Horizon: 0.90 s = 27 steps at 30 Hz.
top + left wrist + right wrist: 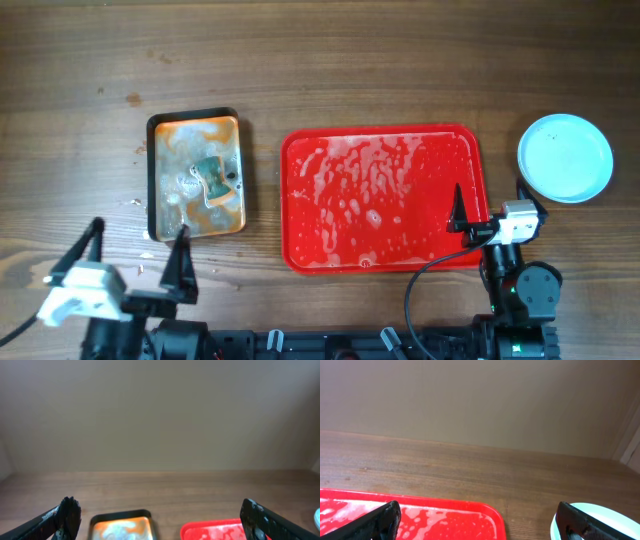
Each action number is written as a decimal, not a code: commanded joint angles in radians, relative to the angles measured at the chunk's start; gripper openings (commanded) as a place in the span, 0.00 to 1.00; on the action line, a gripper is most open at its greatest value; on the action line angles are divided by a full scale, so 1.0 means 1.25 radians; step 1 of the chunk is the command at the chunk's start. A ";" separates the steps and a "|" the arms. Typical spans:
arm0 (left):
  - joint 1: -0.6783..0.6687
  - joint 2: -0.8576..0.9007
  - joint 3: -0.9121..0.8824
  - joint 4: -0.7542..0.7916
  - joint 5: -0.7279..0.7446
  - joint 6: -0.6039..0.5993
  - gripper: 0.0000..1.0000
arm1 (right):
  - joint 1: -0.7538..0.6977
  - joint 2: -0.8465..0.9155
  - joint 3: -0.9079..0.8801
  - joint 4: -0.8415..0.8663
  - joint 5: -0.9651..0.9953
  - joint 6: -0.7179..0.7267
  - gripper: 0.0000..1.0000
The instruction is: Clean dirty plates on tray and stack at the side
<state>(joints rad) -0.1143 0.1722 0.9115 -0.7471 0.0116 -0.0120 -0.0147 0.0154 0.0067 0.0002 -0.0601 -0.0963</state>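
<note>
Open-fingered and holding nothing, the left hand [140,232] and the right hand [490,195] hung at the near edge of the table [350,60]. The plates [565,157] lay on the bare wood past the right end of the tray [380,130], apart from it. From above only the top one showed, pale and clean, so their number could not be told. The red tray lay mid-table, its floor wet with white suds. The right hand hovered at the tray's near right corner, one finger over the red floor and the other near the plates. Left of the tray, apart from it, sat a dark metal tray [152,180] of rusty-brown water with a sponge [210,180] in it. The left hand hung just in front of it.
</note>
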 commanded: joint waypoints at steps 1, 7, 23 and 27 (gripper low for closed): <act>0.024 -0.083 -0.148 0.029 0.090 0.004 1.00 | 0.003 -0.009 -0.001 0.002 -0.012 -0.006 1.00; 0.037 -0.135 -0.368 0.195 0.164 0.004 1.00 | 0.003 -0.009 -0.001 0.002 -0.012 -0.006 1.00; 0.036 -0.135 -0.689 0.665 0.170 -0.002 1.00 | 0.003 -0.009 -0.001 0.002 -0.012 -0.006 1.00; 0.039 -0.135 -0.725 0.717 0.163 -0.002 1.00 | 0.003 -0.009 -0.001 0.002 -0.012 -0.006 1.00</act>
<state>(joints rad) -0.0753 0.0128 0.0296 0.1329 0.2111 -0.0128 -0.0147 0.0154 0.0067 -0.0002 -0.0601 -0.0959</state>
